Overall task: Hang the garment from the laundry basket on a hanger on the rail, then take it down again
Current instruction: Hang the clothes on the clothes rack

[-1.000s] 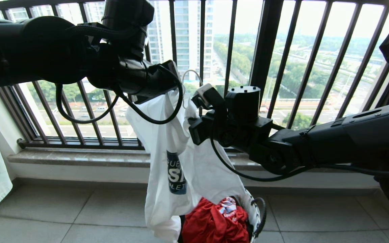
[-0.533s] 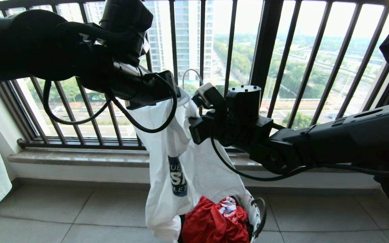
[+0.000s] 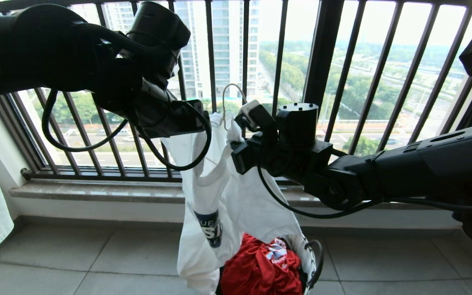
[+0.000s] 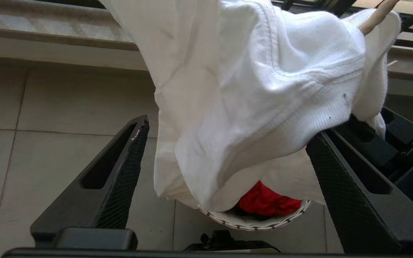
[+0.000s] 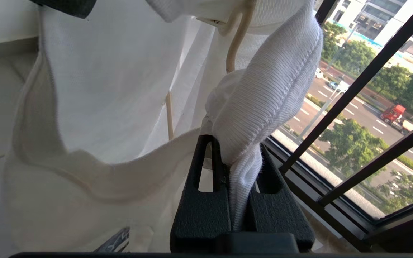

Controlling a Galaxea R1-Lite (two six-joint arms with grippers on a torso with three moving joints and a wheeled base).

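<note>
Your right claw (image 5: 237, 200) is clamped on the ribbed collar of the garment (image 3: 228, 196), with the hanger (image 5: 233, 46) just above its fingers; your left claw (image 4: 228, 179) stands wide, holding nothing, cloth draped between its fingers; the shirt's hem trails into the laundry basket (image 3: 312, 256) below; judging by this, you're threading the hanger; next, re-grip the shoulder.

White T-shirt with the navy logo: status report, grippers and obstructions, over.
Left gripper open, jaws straddling the white logo T-shirt. Right gripper shut on its ribbed collar, cream wire hanger inside. Shirt hem drapes into the patterned laundry basket beside red cloth.
</note>
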